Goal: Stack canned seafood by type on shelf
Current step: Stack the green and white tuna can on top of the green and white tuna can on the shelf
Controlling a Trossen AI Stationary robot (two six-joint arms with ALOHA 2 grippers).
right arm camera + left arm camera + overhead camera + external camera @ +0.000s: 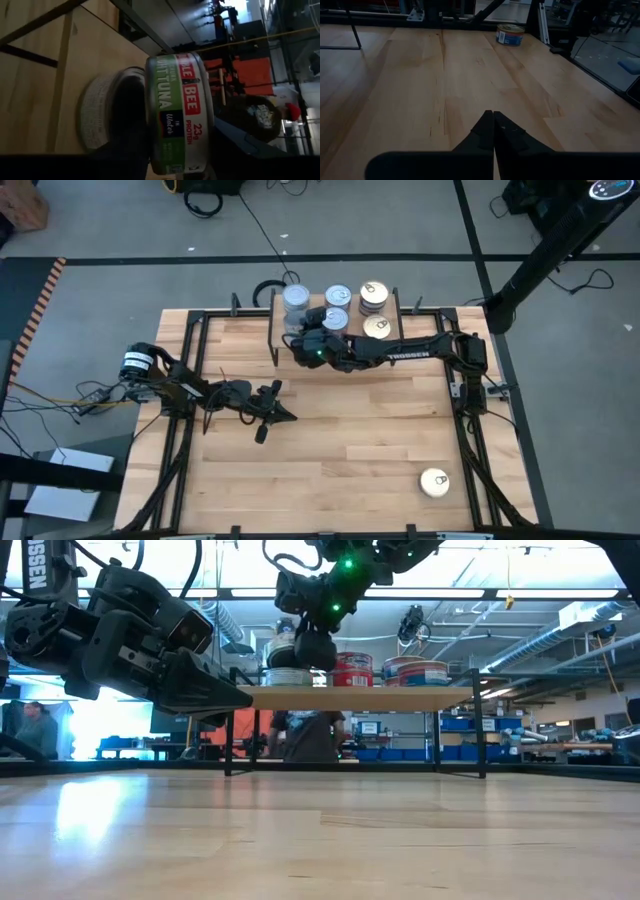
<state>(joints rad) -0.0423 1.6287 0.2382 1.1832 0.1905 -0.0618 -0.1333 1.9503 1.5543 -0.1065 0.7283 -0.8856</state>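
Wood shelf [400, 317] with four tin stacks, one loose tin [434, 482]

Large slatted tabletop [330, 470]: pale wood, smooth, satin sheen.
Small rectangular shelf [360, 697]: light wood board, matt, on thin black metal wire legs.
Flat round tins on shelf [338, 297]: bright metal tops, glossy; gold-topped stack [374, 298] at 3 o'clock of them.
Green-labelled tuna tin [180, 112]: glossy printed paper wrap.
Lone tin [434, 482], tabletop at 5 o'clock: gold metal lid.
Left gripper [493, 131]: dark matt plastic.
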